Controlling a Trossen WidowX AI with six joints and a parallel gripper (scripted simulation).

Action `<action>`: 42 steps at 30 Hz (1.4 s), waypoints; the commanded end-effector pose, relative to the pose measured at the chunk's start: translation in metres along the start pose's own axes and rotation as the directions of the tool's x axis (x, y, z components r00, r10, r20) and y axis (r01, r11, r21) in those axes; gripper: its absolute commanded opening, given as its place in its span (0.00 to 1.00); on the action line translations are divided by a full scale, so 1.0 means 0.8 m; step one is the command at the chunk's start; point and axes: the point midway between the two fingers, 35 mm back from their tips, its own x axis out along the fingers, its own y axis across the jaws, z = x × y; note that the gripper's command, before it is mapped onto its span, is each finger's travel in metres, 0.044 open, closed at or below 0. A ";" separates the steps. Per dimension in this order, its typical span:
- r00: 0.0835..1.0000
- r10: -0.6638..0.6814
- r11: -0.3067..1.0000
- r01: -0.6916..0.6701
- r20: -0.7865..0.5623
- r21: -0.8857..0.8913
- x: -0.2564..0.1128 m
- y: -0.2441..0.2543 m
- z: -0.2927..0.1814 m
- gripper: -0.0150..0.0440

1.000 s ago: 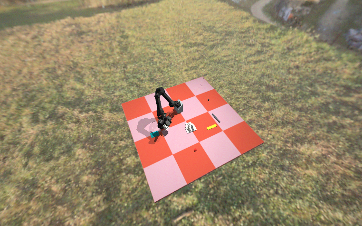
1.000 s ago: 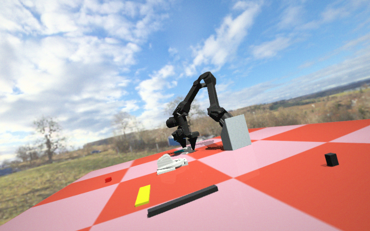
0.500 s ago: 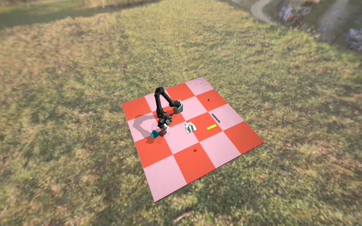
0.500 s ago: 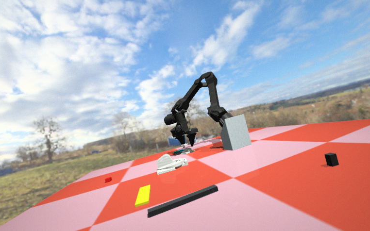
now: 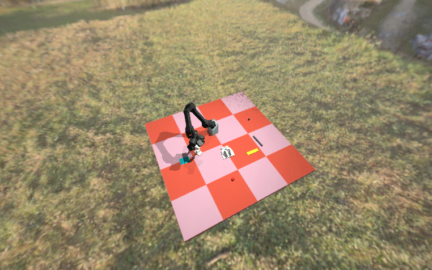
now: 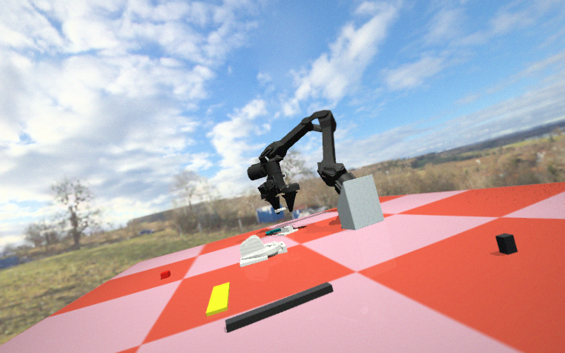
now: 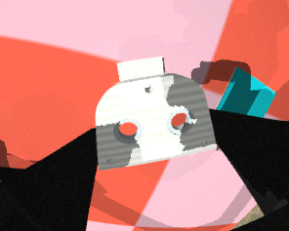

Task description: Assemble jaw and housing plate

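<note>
My gripper (image 6: 284,211) (image 7: 151,124) is shut on the white housing plate (image 6: 279,209) (image 7: 153,135), with one finger at each side edge. The plate hangs above the mat; its two round holes show red mat through them in the wrist view. The white gripper base with its jaws (image 5: 227,152) (image 6: 260,254) stands apart from my gripper, to its right in the top view. A fan-shaped white part rises upright on it, and lower white parts lie beside. The pins, the stubs and how the jaws sit are too small to tell.
A white ribbed piece (image 7: 141,69) lies below the plate, near a cyan block (image 5: 183,160) (image 7: 264,96). Beyond the base lie a yellow block (image 5: 252,151) (image 6: 218,298) and a black bar (image 5: 257,140) (image 6: 280,306). A red block (image 5: 232,178) (image 6: 165,274) lies apart.
</note>
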 end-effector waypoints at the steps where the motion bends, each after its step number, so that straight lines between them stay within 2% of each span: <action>1: 1.000 -0.007 1.000 0.007 0.000 0.008 -0.007 -0.001 -0.002 0.85; 42: 0.996 0.079 0.970 -0.085 0.034 0.226 0.006 0.067 0.134 0.85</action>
